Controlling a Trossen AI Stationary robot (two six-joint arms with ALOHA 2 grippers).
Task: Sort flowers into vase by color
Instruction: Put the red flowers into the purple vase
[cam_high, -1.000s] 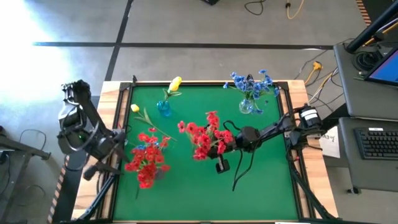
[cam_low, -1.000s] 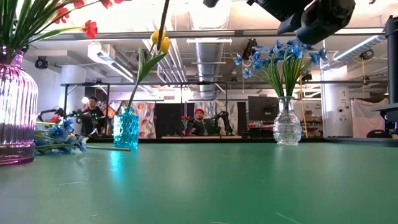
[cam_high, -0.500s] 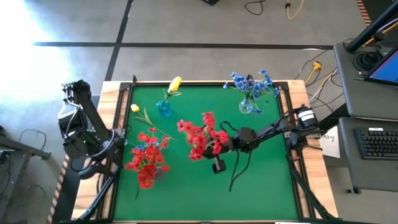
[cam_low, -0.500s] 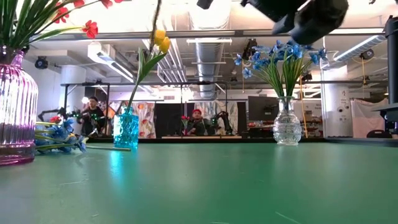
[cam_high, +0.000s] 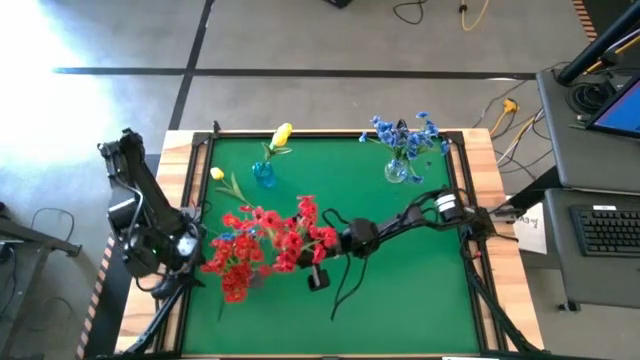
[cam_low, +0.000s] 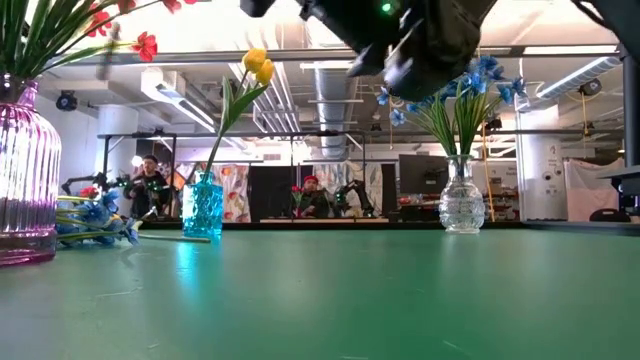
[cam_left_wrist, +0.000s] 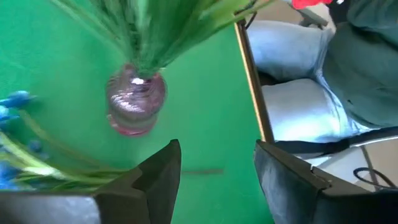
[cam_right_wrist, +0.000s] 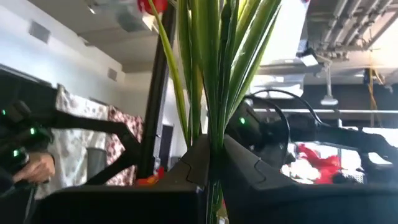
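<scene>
My right gripper (cam_high: 338, 240) hangs over the middle of the green table, shut on a bunch of red flowers (cam_high: 285, 232) just right of the pink vase (cam_high: 240, 272). That vase holds more red flowers (cam_high: 232, 262). A small blue vase (cam_high: 263, 174) holds two yellow flowers (cam_high: 282, 134). A third yellow flower (cam_high: 217, 174) lies on the mat beside it. A clear vase (cam_high: 397, 172) holds blue flowers (cam_high: 405, 133). A blue flower (cam_left_wrist: 12, 121) lies by the pink vase (cam_left_wrist: 134, 102). My left gripper (cam_left_wrist: 217, 168) is open at the table's left edge. My right gripper pinches several green stems (cam_right_wrist: 208, 93) of the red bunch between its two fingers (cam_right_wrist: 242, 165). It reaches in tilted upward from the table's right, fingers across the stems. The bunch is lifted clear of the table, roughly upright, with the red blossoms (cam_high: 285, 232) above.
The wooden table rim (cam_high: 195, 200) frames the green mat (cam_high: 400, 300), which is bare toward the near right. In the low view the pink vase (cam_low: 20, 170), blue vase (cam_low: 203, 207) and clear vase (cam_low: 461, 200) stand in a row. People show far off in the room behind.
My right gripper has carried the red bunch toward the table's left, from the middle to just beside the pink vase, still shut on the stems. My left arm has come down lower.
</scene>
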